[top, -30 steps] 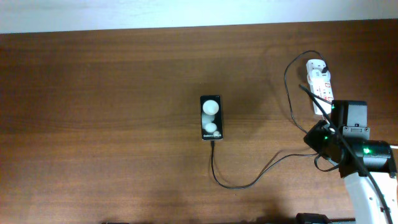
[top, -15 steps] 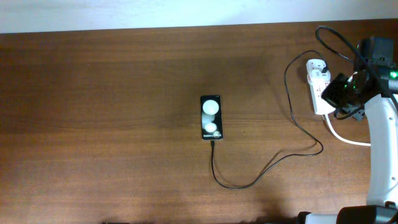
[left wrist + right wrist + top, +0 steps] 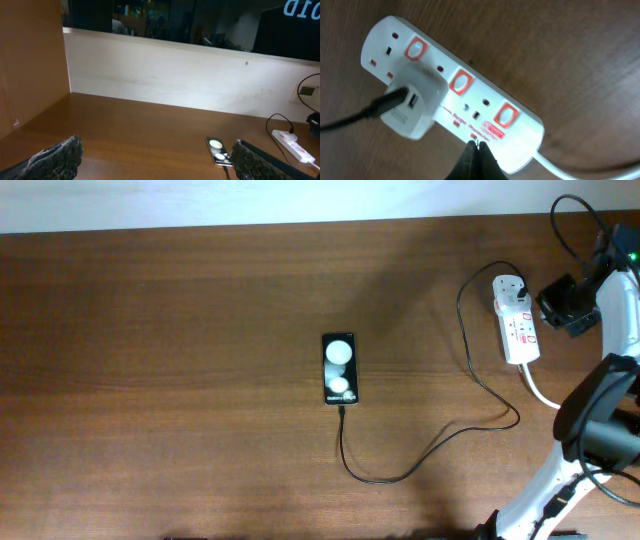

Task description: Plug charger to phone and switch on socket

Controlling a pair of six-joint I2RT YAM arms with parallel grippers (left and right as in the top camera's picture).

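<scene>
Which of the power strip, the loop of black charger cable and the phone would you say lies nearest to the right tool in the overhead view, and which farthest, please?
1. The power strip, just left of the right tool, at the table's far right.
2. The charger cable, running down from the strip and curving left.
3. The phone, at the table's centre, farthest.

phone mid-table, socket far right, charger between them
</scene>
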